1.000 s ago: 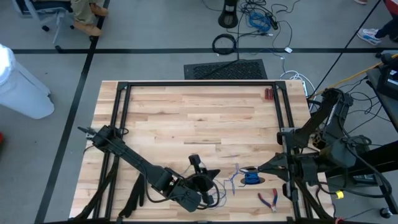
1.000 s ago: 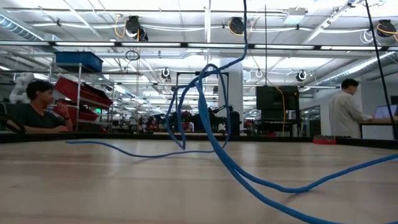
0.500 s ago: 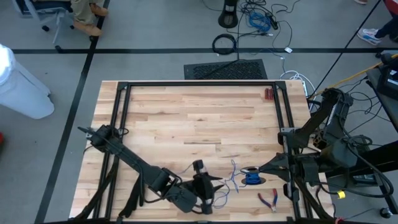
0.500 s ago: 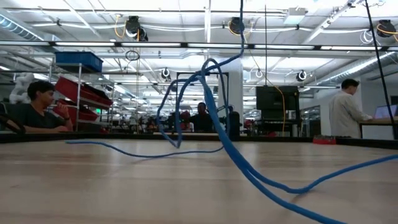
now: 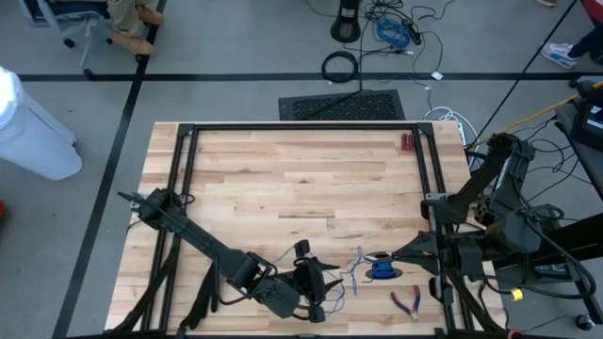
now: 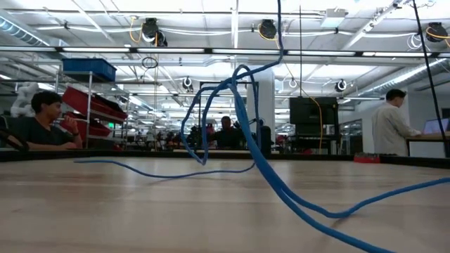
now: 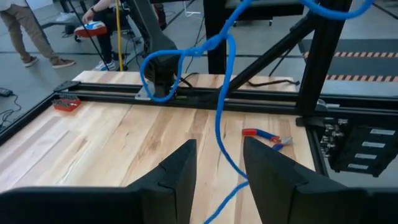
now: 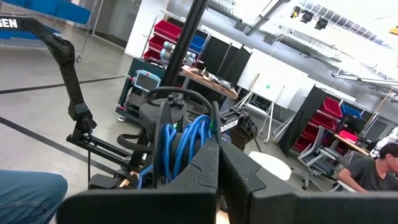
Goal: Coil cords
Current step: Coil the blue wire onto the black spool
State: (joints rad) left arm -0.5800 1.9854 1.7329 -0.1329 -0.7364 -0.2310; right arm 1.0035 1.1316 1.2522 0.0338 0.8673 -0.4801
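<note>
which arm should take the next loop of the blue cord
Probably left: the left gripper is open right at the loose blue cord, while the right gripper is shut on the coiled part.

Wooden table [image 5: 283,179] carries blue cord [image 5: 380,268] and pliers [image 5: 409,301].

White capital letters, partly cut by the frame edge and reading "SSEN", stand on the dark robot arm [image 8: 59,46] in the right wrist view. A short white word on a black block [image 8: 231,125] behind the blue cord [image 8: 180,142] is too small to read.
</note>
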